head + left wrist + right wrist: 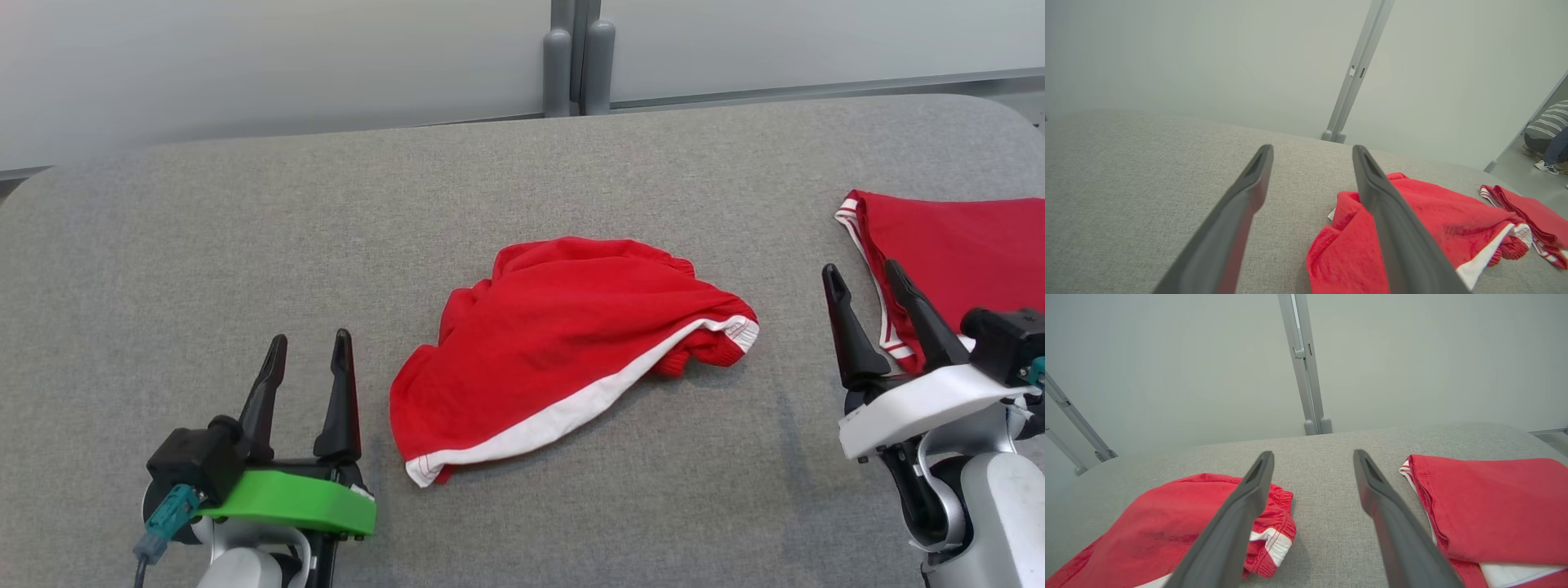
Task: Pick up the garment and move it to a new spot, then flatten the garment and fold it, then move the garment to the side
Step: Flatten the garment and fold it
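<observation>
Across the middle of the grey fabric worktop (245, 229) lies a pair of red shorts (563, 343), crumpled in a loose heap with a white band along the near edge and a gathered waistband at the right end; well to its right, at the worktop's right edge, a folded red garment (955, 237) with white trim lies flat. At lower left the left claw (310, 339) hovers just beside the shorts' left end, its two dark fingers spread wide with nothing between them; at lower right the right claw (861, 268) stands equally wide apart and empty, fingers over the bare strip between the two garments and close against the folded one's near corner. Behind the worktop stands a pale wall with a grey post (578, 65); in the left wrist view a person (1549, 134) crouches far off at the right.
</observation>
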### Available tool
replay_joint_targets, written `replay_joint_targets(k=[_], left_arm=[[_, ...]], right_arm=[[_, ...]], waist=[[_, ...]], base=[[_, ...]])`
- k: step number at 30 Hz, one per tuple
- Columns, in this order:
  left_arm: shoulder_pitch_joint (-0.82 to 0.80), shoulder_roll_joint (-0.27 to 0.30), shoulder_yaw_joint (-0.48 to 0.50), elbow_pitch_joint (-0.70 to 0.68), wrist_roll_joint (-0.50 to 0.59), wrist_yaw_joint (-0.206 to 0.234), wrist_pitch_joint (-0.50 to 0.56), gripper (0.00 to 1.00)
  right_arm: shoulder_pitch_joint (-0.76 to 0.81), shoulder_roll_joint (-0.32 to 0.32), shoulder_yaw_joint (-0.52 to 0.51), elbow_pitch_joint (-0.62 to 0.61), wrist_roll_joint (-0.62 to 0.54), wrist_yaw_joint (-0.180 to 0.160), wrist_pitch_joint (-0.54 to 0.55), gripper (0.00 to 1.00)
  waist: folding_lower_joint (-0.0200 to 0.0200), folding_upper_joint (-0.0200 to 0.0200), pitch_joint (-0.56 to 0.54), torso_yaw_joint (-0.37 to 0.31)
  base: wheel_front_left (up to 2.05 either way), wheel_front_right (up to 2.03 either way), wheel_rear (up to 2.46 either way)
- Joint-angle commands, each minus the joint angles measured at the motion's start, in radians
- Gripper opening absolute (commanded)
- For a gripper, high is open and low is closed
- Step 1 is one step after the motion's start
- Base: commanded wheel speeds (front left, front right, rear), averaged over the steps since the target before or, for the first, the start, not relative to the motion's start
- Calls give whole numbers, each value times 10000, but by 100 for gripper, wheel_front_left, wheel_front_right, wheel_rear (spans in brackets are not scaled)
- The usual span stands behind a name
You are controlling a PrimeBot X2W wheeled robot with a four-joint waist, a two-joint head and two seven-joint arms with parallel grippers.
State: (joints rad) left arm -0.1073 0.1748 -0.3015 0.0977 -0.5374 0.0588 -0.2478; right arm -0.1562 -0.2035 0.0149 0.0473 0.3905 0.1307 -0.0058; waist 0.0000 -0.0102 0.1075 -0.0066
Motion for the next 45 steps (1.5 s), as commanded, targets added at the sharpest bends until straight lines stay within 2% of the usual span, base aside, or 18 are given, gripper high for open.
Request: replay_joint_targets(k=[1, 9, 18, 37, 45], left_arm=[[236, 132, 33, -159, 130, 142, 19, 100], [951, 471, 199, -712, 420, 593, -4, 100], [1630, 456, 311, -744, 375, 677, -99, 100], [1874, 329, 221, -580, 373, 456, -16, 100], [2137, 227, -663, -253, 126, -148, 748, 100]], right_arm=[[66, 169, -129, -178, -386, 1, -208, 100], [299, 981, -456, -790, -1897, 1, -705, 100], [811, 1429, -390, -762, -2018, 1, -1061, 100], [711, 1523, -275, -623, -1922, 1, -1079, 100], [695, 1524, -306, -544, -1885, 1, -1078, 100]], waist=[[0, 102, -52, 0], [0, 102, -313, 101], [0, 102, -677, 255], [0, 102, -649, 294], [0, 102, -533, 264]], base=[[0, 0, 0], [0, 0, 0], [0, 0, 0], [0, 0, 0], [0, 0, 0]])
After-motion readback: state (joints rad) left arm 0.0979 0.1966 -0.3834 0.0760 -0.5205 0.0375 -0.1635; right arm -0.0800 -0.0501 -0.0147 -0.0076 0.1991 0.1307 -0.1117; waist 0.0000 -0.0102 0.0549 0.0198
